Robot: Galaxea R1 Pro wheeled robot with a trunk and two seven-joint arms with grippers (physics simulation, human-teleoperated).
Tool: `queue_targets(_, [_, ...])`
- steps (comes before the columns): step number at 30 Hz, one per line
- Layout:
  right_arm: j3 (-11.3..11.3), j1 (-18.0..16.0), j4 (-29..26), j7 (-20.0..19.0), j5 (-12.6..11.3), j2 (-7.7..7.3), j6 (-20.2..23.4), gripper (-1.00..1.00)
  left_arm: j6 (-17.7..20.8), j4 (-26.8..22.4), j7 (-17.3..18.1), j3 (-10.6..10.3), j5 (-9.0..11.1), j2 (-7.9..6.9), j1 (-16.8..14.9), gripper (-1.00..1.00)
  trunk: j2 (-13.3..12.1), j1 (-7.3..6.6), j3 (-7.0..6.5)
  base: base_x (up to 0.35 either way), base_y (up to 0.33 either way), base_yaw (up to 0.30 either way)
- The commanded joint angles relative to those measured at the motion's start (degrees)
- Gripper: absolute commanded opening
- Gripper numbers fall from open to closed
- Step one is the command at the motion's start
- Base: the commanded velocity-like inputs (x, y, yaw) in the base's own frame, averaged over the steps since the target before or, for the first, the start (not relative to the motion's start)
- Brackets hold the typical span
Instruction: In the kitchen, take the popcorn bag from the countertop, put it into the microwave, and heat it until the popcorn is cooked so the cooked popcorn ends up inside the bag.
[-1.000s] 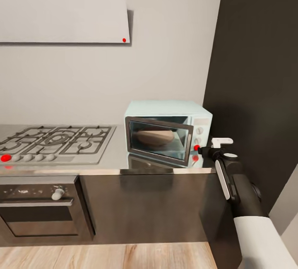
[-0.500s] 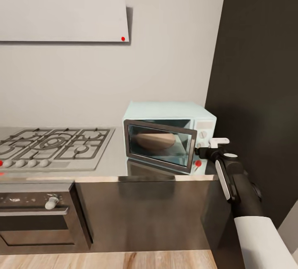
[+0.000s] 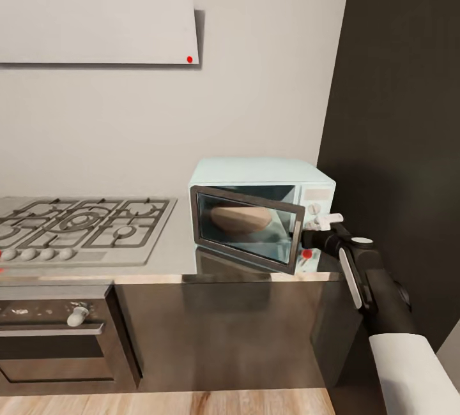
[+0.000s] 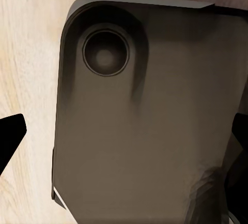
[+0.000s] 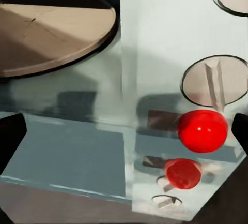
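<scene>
The pale mint-blue microwave [image 3: 268, 179] stands on the steel countertop [image 3: 171, 250] against the wall. Its dark glass door [image 3: 248, 228] hangs partly open. Behind the glass lies a flat tan disc [image 3: 238, 218] with a dark rim, also seen close in the right wrist view [image 5: 49, 30]. The popcorn bag with its white label is hidden or out of view. My right gripper [image 3: 317, 228] is open at the door's free edge, in front of the knob panel [image 5: 213, 81], nothing between its fingers. My left gripper [image 4: 124, 141] is open over the robot's dark base.
A gas hob [image 3: 83, 223] lies left of the microwave, an oven [image 3: 57, 332] under it and a grey hood [image 3: 96, 16] above. A tall dark cabinet [image 3: 396, 115] closes the right side. A red ball [image 5: 202, 130] sits by the lower knob.
The head camera shifted slightly. My right gripper has moved up and in toward the microwave's knob panel. The door's free edge has swung out a little.
</scene>
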State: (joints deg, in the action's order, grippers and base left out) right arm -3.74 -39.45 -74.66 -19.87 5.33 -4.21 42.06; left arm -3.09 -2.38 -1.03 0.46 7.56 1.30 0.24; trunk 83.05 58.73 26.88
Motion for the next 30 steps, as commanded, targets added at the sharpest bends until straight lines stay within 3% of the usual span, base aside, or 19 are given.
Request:
queue_targets(1, [-0.1, -0.1, -0.1, -3.6, 0.5, -0.55, 0.2, 1.00, -0.1, -0.1, -0.1, 0.0, 0.4, 0.02, 0.0, 1.00, 0.0, 0.00, 0.05, 0.000, 0.000, 0.000])
queue_targets(7, [-0.1, -0.1, -0.1, -5.6, 0.7, -1.15, 0.4, 1.00, -0.1, -0.1, -0.1, 0.0, 0.4, 0.02, 0.0, 1.00, 0.0, 0.00, 0.05, -0.070, 0.000, 0.000])
queue_targets(21, [0.0, 0.0, -0.1, -5.8, 0.3, -1.13, 0.8, 1.00, -0.1, -0.1, -0.1, 0.2, 0.4, 0.09, 0.0, 1.00, 0.0, 0.00, 0.05, -0.307, 0.049, 0.000])
queue_targets(30, [-0.1, 0.0, -0.1, -5.6, 0.2, -1.06, 0.5, 1.00, -0.1, -0.1, -0.1, 0.1, 0.4, 0.02, 0.0, 1.00, 0.0, 0.00, 0.05, -0.036, 0.025, 0.000])
